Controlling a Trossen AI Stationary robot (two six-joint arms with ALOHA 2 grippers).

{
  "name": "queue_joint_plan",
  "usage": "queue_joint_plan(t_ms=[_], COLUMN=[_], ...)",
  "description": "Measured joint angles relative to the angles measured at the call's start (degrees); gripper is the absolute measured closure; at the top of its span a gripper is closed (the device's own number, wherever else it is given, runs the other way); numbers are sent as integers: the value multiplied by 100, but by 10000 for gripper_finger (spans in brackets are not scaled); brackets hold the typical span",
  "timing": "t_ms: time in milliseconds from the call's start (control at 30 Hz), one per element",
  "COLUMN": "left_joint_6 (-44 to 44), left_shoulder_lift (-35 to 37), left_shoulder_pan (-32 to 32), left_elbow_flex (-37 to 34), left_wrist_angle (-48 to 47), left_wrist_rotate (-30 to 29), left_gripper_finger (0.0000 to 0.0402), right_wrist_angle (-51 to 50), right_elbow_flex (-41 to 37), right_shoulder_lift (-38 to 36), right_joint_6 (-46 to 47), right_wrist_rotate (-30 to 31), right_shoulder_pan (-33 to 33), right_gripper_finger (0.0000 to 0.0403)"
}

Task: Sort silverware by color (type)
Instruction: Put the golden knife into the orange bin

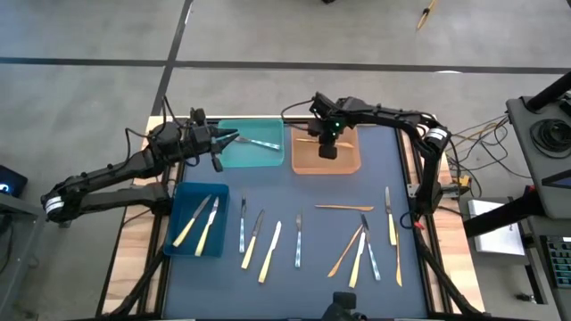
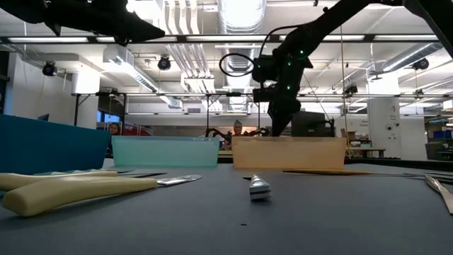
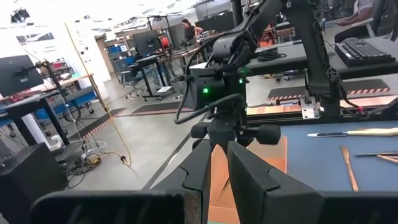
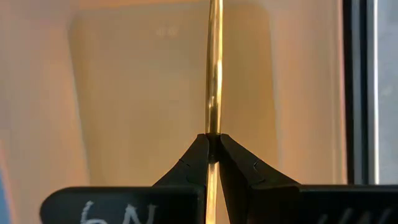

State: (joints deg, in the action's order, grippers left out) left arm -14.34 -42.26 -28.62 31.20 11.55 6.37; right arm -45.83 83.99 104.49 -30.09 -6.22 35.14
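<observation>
The right gripper (image 4: 212,144) is closed on a thin orange-tan utensil (image 4: 214,74) and holds it over the orange bin (image 1: 350,160) in the upper middle of the high view. The left gripper (image 1: 228,139) hangs at the left edge of the teal bin (image 1: 252,159), where one silvery piece (image 1: 259,143) lies, and I cannot tell if its fingers pinch anything. The blue bin (image 1: 183,245) at lower left holds two pale yellow pieces (image 1: 198,223), and the other silverware (image 1: 268,241) lies spread on the dark mat (image 1: 330,192) along the lower part of the frame.
</observation>
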Motion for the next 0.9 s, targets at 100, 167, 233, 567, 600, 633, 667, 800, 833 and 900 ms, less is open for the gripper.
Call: queue_joint_plan(t_ms=[100, 167, 233, 567, 600, 633, 667, 800, 833, 900], left_joint_6=[50, 50, 50, -153, -173, -214, -268, -445, -466, -484], left_shoulder_lift=[-6, -13, -13, -13, -13, -13, -13, -13, -13, -13], left_shoulder_pan=[0, 0, 0, 0, 0, 0, 0, 0, 0, 0], left_elbow_flex=[0, 0, 0, 0, 0, 0, 0, 0, 0, 0], left_wrist_angle=[0, 0, 0, 209, 242, 263, 266, 267, 267, 269], left_wrist_rotate=[0, 0, 0, 0, 0, 0, 0, 0, -1, 0], left_gripper_finger=[365, 365, 365, 365, 365, 365, 365, 365, 365, 365], right_wrist_angle=[85, 141, 145, 348, 346, 346, 355, 549, 564, 659], right_elbow_flex=[-121, -161, -182, -193, -193, -193, -193, -193, -197, -200], right_shoulder_lift=[0, 0, 0, 0, 0, 10, 24, 190, 231, 298], right_joint_6=[1, 20, 77, 116, 39, -57, -121, -244, -285, -355], right_wrist_rotate=[2, 7, 15, 22, 22, 22, 22, 31, 35, 56], right_shoulder_pan=[0, 0, 0, 0, 0, -2, -1, 0, -2, -3], right_gripper_finger=[390, 390, 390, 390, 390, 390, 390, 390, 390, 390])
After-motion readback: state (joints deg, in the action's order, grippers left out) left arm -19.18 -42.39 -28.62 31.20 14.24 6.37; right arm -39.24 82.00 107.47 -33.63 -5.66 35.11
